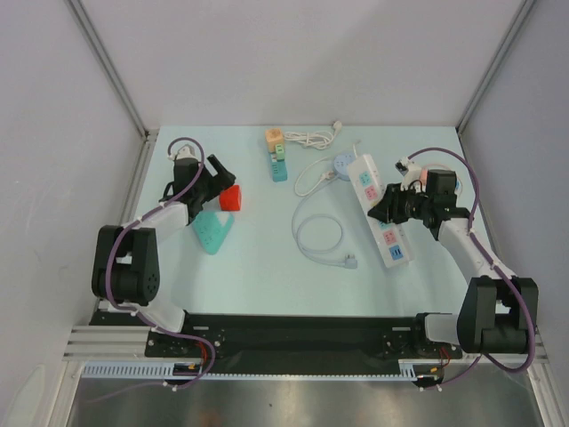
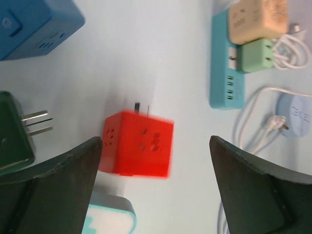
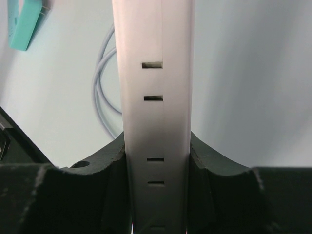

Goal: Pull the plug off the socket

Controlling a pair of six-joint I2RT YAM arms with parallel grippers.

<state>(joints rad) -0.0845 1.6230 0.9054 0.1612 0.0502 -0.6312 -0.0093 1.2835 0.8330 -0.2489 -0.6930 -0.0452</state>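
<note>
The red cube plug shows blurred between my left gripper's wide-open fingers, its prongs pointing away; it sits close to the left finger and well apart from the right one. From above, the red plug sits just beyond the teal triangular socket, whose corner shows below the cube. My left gripper holds nothing. My right gripper is shut on the white power strip, which it holds up above the right of the table.
A dark green plug and a blue cube lie left of the red one. A teal strip with beige and green adapters lies at the back. A white coiled cable and a round pale-blue hub lie mid-table.
</note>
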